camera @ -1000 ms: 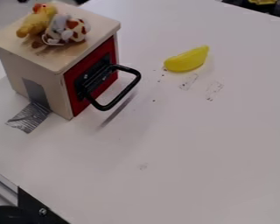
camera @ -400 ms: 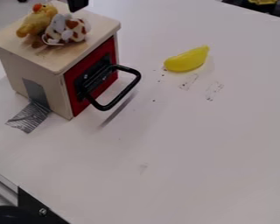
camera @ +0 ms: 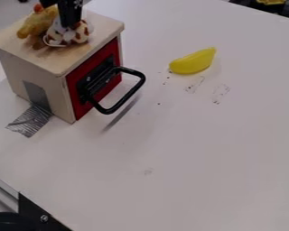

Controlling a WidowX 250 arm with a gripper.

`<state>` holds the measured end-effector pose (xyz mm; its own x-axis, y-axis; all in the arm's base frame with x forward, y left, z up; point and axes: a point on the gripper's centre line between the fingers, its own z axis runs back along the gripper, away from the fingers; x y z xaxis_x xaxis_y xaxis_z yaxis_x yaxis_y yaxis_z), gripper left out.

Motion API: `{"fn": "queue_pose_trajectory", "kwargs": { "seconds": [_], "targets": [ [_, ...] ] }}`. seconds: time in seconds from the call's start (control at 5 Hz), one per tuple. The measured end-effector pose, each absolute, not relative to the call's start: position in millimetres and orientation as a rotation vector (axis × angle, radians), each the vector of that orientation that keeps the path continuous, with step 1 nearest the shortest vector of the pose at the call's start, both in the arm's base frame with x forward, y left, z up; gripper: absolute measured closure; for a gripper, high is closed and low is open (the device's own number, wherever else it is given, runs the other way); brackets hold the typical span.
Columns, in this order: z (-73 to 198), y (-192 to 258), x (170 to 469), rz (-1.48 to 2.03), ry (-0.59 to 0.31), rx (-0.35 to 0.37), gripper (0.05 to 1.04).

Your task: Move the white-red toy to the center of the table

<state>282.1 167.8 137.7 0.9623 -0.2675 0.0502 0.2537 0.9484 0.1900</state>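
Gripper [camera: 70,22] at toy [camera: 81,34], upper left

Toy on top of box [camera: 15,67], against chick [camera: 34,25]. Jaws point down, overlapping toy's upper part; clenched or released, can't tell, nor whether touching. Toy extends below jaws and to both sides; long axis looks roughly left-right. Next, likely: straddle, grip, lift clear, avoiding chick.

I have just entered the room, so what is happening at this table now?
A robot's black gripper is down at the white-red toy on top of the small wooden box, next to a yellow toy. I cannot tell if it grips the toy. The toy is not yet at the center of the table. A yellow banana lies farther right.
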Motion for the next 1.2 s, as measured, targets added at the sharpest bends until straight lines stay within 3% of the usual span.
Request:
{"fn": "queue_pose_trajectory", "kwargs": {
  "seconds": [0.4,0.6,0.8,1.2],
  "targets": [
    [106.9,158.9,269.4,-0.279,0.046,0.154,0.115],
    [106.1,159.0,270.2,-0.274,0.039,0.161,0.369],
    [107.9,154.5,272.1,-0.27,0.029,0.133,0.558],
    [129.2,92.0,315.6,-0.389,-0.117,0.036,0.589]
  ]
}}
